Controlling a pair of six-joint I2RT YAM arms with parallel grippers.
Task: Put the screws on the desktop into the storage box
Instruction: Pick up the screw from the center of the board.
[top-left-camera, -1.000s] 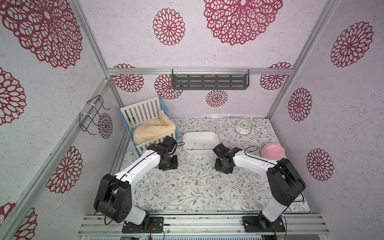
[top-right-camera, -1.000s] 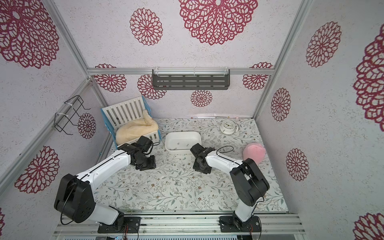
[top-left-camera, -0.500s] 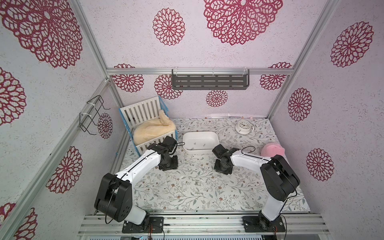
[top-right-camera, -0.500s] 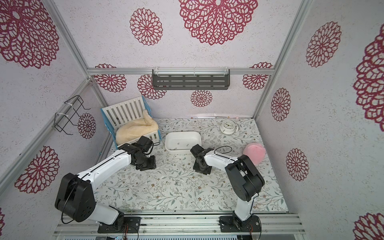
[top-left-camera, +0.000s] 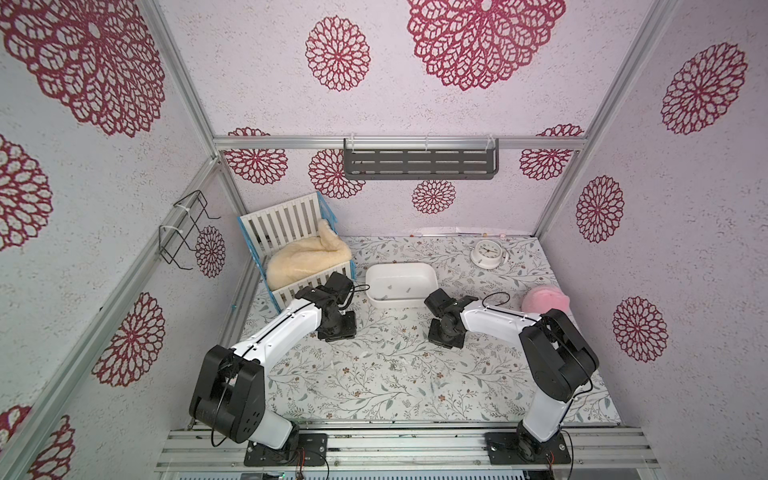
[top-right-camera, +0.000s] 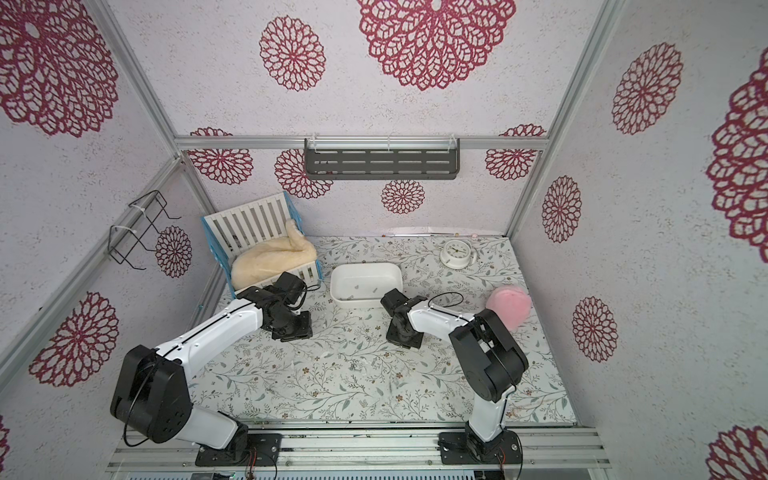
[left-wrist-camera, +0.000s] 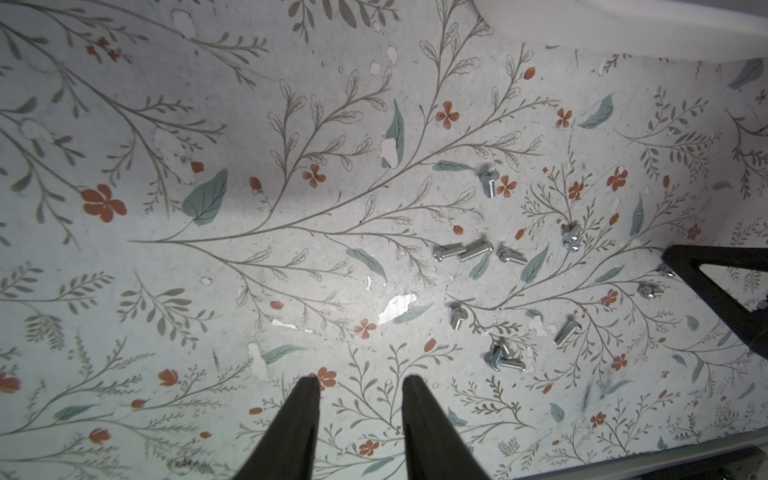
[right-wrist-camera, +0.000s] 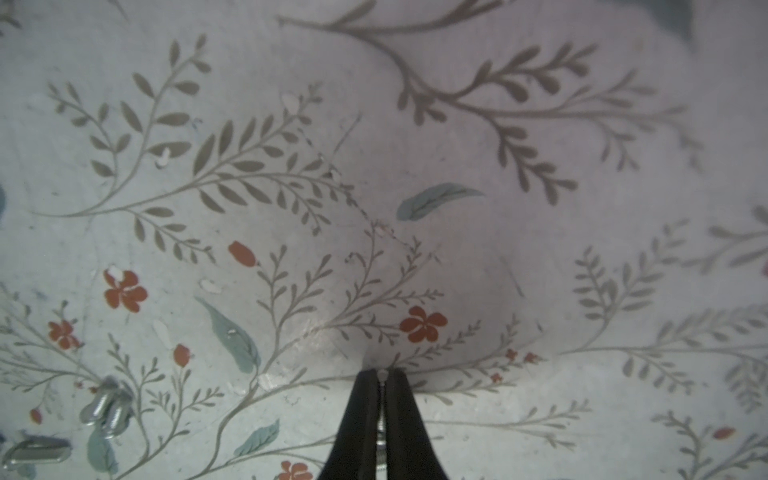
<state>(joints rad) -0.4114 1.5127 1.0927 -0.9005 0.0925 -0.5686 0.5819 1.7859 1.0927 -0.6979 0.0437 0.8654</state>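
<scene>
A two-armed robot works over a floral-printed tabletop (top-left-camera: 374, 386). At the bottom centre of the right wrist view, the right end effector (right-wrist-camera: 381, 374) has its 2 black fingers pressed together on 1 small silver screw (right-wrist-camera: 381, 376). The screw's end peeks out at the tips and a little thread shows lower in the seam.

At the bottom centre of the left wrist view, the left end effector (left-wrist-camera: 361, 386) is spread partway, holding nothing, above bare tabletop. Roughly 12 loose screws (left-wrist-camera: 473, 251) lie scattered right of centre in that view.

The white storage box (top-left-camera: 401, 302) sits mid-frame in both top views, just beyond both end effectors, with about 3 screws already inside.

The step in hand looks like carrying the pinched screw to the box. The grip is at the very fingertips, so the screw could pivot or slip. It would be best to lift straight up, clear the near wall, and let go low over the box floor so nothing bounces out.

In both top views the wrists hide the fingers, and the loose screws are mere specks. The right wrist view is soft, and the grey shapes at its lower left are probably more screws. The box is cut down to a white sliver at the upper right of the left wrist view and is absent from the right wrist view.
</scene>
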